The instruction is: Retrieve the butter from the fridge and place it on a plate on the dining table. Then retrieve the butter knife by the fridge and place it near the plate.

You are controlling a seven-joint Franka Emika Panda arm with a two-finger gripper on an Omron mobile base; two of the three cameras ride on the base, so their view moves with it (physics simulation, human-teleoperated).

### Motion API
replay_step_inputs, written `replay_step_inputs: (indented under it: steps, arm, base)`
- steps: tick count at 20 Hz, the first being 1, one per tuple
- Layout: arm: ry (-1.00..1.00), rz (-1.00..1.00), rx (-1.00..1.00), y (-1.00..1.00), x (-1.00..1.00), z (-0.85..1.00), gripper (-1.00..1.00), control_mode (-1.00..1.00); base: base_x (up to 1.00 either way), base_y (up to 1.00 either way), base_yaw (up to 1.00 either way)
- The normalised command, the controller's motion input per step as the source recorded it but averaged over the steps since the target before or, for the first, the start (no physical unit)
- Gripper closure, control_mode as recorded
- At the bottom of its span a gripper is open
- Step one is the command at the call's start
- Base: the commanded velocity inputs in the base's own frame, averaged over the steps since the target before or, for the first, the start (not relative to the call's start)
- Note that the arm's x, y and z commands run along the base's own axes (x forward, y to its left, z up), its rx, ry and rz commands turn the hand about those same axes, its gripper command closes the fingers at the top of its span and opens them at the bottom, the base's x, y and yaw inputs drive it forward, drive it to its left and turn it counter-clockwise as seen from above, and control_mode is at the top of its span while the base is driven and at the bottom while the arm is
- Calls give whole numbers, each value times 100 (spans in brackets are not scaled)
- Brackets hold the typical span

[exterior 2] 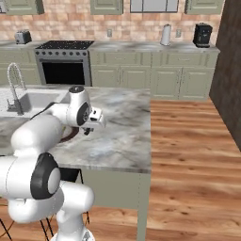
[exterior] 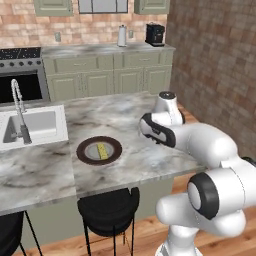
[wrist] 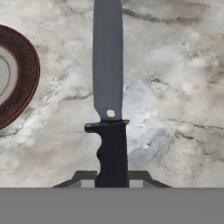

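Note:
My gripper (wrist: 112, 181) is shut on the black handle of the butter knife (wrist: 107, 78). Its grey blade points away from the hand, just above the marbled top of the dining table (wrist: 175, 87). Left of the blade curves the rim of the dark-brown plate (wrist: 26, 74). In the left base view the pale-yellow butter (exterior: 103, 150) lies on the plate (exterior: 82, 150), and the arm's hand hangs to the right of it. From the right base view, the gripper (exterior 2: 88, 130) sits low over the table (exterior 2: 122, 136), beside the plate's edge (exterior 2: 70, 134). The fridge is out of view.
An inset sink (exterior: 30, 125) with a tall faucet (exterior: 19, 110) lies left of the plate. Black stools (exterior: 107, 210) stand under the table's near edge. The wall counter and stove (exterior 2: 63, 56) run along the back. Wooden floor (exterior 2: 188, 141) lies to the right.

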Motion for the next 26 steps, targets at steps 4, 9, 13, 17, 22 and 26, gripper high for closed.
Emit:
replay_step_inputs:
  steps: [4,9,13,17,22,26]
  arm:
    - [0,0,0,13,38,-37,100,-100]
    - [0,2,0,13,38,-42,100,-100]
    - [0,5,0,9,34,-40,100,-100]
    - [0,5,0,8,31,-36,100,-100]
    - [3,4,0,4,30,-31,100,-100]
    - [4,2,0,1,31,-32,100,-100]
  base:
    - [0,0,0]
    - [0,0,0]
    - [0,0,0]
    - [0,0,0]
    - [0,0,0]
    - [0,0,0]
